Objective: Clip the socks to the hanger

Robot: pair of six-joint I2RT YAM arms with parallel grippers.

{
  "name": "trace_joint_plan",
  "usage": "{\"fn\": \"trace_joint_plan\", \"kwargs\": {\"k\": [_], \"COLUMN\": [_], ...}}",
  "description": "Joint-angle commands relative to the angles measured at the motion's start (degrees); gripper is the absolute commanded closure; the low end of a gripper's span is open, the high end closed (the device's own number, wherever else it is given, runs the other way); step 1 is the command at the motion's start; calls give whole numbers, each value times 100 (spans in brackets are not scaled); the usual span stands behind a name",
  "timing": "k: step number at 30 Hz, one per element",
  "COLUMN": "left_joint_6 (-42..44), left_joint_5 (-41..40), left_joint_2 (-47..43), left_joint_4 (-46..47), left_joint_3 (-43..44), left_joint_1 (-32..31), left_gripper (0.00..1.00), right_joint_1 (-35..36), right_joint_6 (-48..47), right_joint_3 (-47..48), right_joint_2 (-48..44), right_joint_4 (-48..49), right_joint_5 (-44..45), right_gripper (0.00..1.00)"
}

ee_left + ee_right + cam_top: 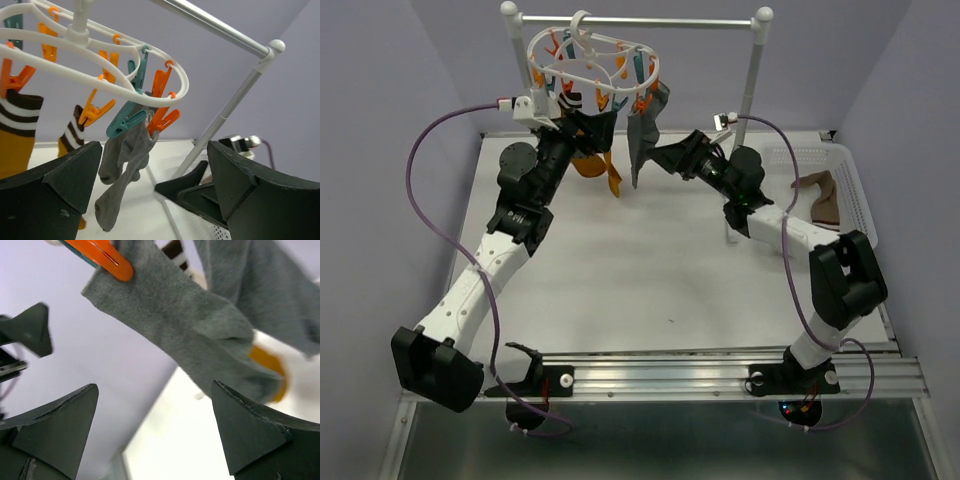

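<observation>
Left gripper [152, 165] and right gripper [154, 390] stand wide open (both empty) near the grey sock [190, 325] clipped on the hanger [60, 69].

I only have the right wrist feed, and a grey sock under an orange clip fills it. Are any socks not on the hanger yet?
Observer: Yes. At least one beige-brown sock lies in the white basket, at the right of the top view.
Operator: Is the left arm carrying anything?
Observer: No. The left gripper has its jaws open and empty, just below the hanger.
Operator: Any free clip there?
Observer: In the left wrist view, an orange clip higher up on the hanger appears to hold nothing.
</observation>
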Motion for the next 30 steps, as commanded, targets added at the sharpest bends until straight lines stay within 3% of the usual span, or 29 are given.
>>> {"fn": "trace_joint_plan", "kwargs": {"k": [1, 5, 9, 14, 18, 24, 30], "left_joint_6": [428, 684, 632, 324, 122, -370, -643], "left_joint_5": [-276, -1003, -2407, -3105, -3614, -3414, -3045], "left_joint_2": [-691, -1376, -1650, -1685, -1896, -2037, -1906], "left_joint_4": [-241, -644, -1313, -2033, -2035, -2316, -2535], "left_joint_3": [-259, -733, -857, -857, -1059, -1164, -1173], "left_joint_1": [-31, -22, -4, 66, 162, 900, 1436], "left_gripper": [1, 1, 1, 1, 1, 1, 1], "right_joint_1": [-27, -27, -167, -1134, -1214, -1670, -2777], "right_joint_6": [-2190, -2989, -3256, -2475, -2868, -2904, -2332], "right_joint_3": [-587, -1124, -1467, -1758, -1749, -1916, -1951], "right_joint_2": [-963, -1561, -2000, -2282, -2581, -3188, -3354], "right_joint_4": [-1258, -2013, -2568, -2980, -3350, -3518, -4063], "right_joint_5": [1525, 2867, 3916, 3206, 3951, 4630, 4006], "right_gripper": [0, 0, 0, 0, 0, 0, 0]}}
